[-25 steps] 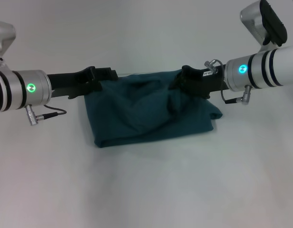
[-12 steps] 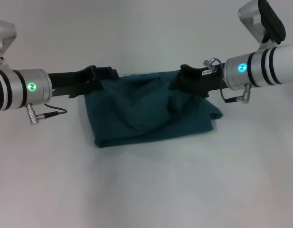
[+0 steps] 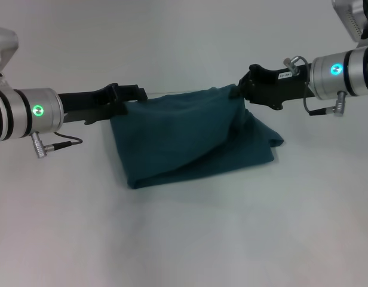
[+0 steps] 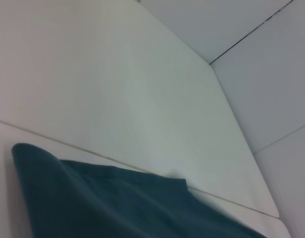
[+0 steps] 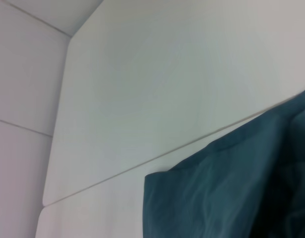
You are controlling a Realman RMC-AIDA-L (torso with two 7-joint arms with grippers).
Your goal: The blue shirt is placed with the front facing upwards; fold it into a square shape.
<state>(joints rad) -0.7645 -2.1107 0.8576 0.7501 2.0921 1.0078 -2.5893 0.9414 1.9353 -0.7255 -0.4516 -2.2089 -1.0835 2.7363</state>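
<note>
The blue shirt (image 3: 184, 137) is a dark teal bundle, folded, with no print showing. Its top edge is lifted off the white table and stretched taut between my two grippers, while its lower part rests on the table. My left gripper (image 3: 134, 95) is part open at the top left corner. My right gripper (image 3: 239, 91) is shut on the top right corner. The cloth also shows in the left wrist view (image 4: 118, 203) and in the right wrist view (image 5: 231, 188), without any fingers in sight.
The white table (image 3: 184, 239) spreads all around the shirt. A seam or edge of the table top runs behind the cloth in the left wrist view (image 4: 227, 201) and in the right wrist view (image 5: 142, 161).
My right gripper has moved to the right and slightly up with its corner, pulling the slack top edge of the shirt taut. The left gripper has stayed in place.
</note>
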